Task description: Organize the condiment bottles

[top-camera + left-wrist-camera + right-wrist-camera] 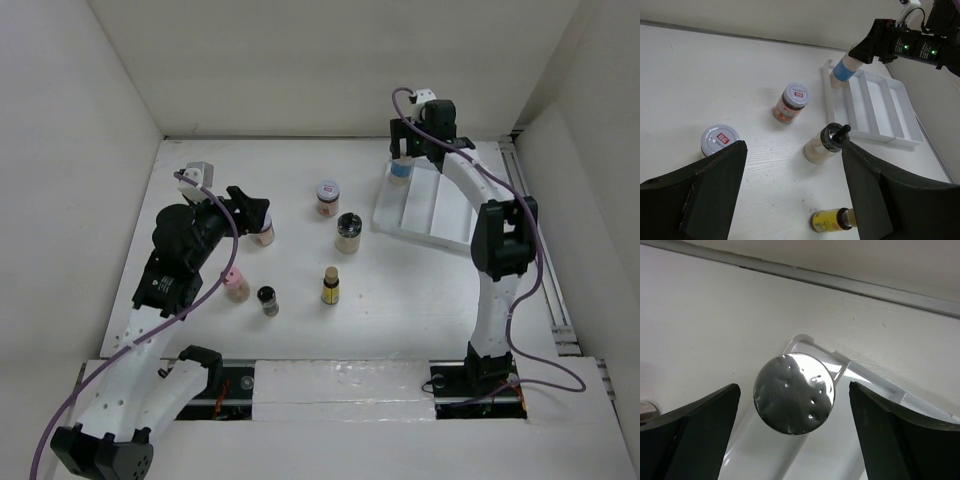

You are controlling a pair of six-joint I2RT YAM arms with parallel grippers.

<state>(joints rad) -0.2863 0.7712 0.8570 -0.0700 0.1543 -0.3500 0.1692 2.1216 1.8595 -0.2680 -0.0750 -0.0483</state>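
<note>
A blue-labelled bottle (402, 168) with a silver cap (793, 392) stands in the far end of the white tray's (432, 216) left compartment. My right gripper (411, 150) hovers over it, open, with gaps on both sides of the cap. My left gripper (260, 217) is open and empty over the table. A red-white-capped jar (719, 140) stands just by its left finger. Ahead of it stand a second red-white-capped jar (792, 101), a black-capped jar (826, 144) and a yellow bottle (832, 220). A pink-capped bottle (235, 285) and a small black-capped bottle (268, 300) stand nearer the bases.
The tray (875, 136) lies at the back right with several long compartments. White walls close in three sides. A metal rail (540, 240) runs along the right edge.
</note>
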